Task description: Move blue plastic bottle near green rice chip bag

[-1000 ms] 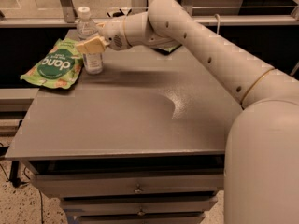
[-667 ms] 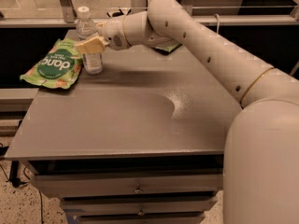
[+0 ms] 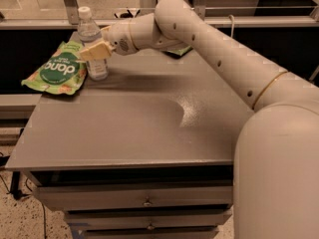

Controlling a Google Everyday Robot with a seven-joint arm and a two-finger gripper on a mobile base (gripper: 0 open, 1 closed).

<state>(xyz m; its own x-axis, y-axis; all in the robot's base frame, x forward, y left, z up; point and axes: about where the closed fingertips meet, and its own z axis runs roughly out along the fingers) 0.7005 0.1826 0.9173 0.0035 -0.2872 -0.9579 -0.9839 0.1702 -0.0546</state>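
The blue plastic bottle [image 3: 92, 34] stands upright at the table's far left, its base touching the right edge of the green rice chip bag [image 3: 57, 71]. The bag lies flat with its "dang" circle facing up and hangs slightly over the table's left edge. My gripper [image 3: 94, 52] reaches in from the right. It is opening around the bottle's middle, with one tan finger [image 3: 91, 53] across the front of the label. The bottle's white cap shows above the gripper.
The grey table top [image 3: 149, 123] has drawers below its front edge. A bit of another green bag [image 3: 180, 50] shows behind my arm at the back of the table. A rail and glass panels run behind the table.
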